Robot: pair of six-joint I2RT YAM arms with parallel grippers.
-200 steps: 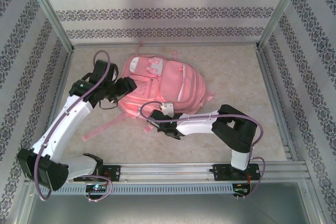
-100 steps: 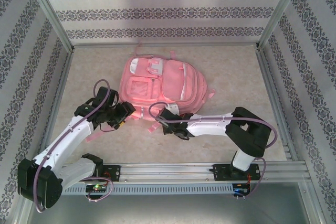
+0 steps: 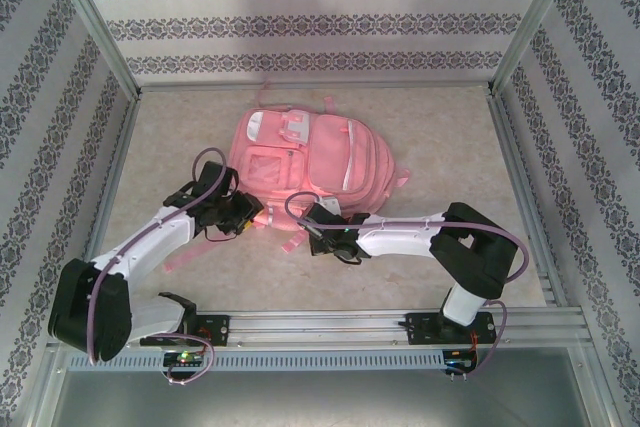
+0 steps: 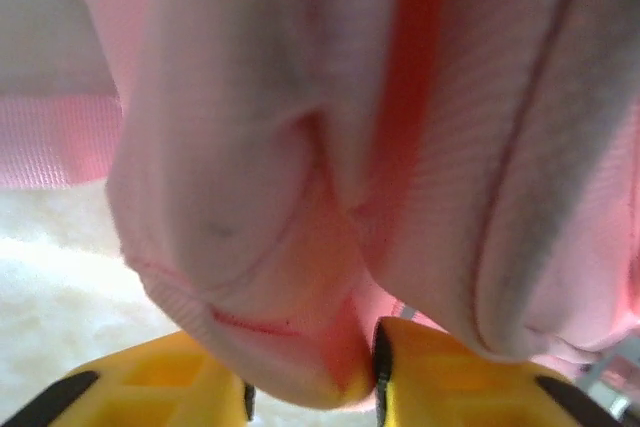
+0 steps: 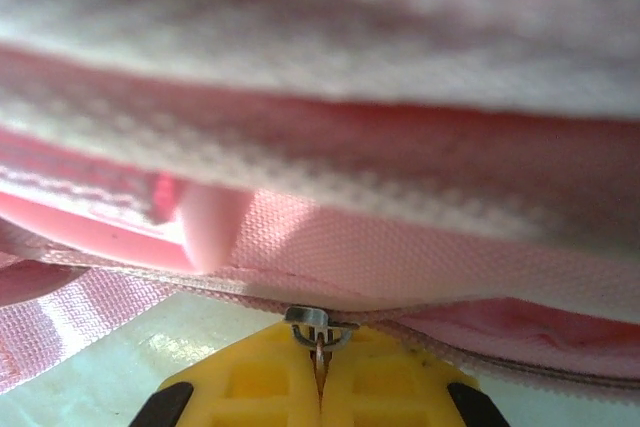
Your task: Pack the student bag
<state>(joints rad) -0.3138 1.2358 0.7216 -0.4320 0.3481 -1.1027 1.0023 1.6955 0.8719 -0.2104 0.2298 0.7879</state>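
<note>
Up close on the student bag (image 5: pixel 420 257), right fingers (image 5: pixel 250 387) pinch a zip pull (image 5: pixel 318 329).

No legible text, label, brand, number or sign: none on student bag (image 3: pixel 305 162), none on bench (image 3: pixel 440 137); walls (image 3: pixel 300 22) carry ornamental pattern only.
</note>
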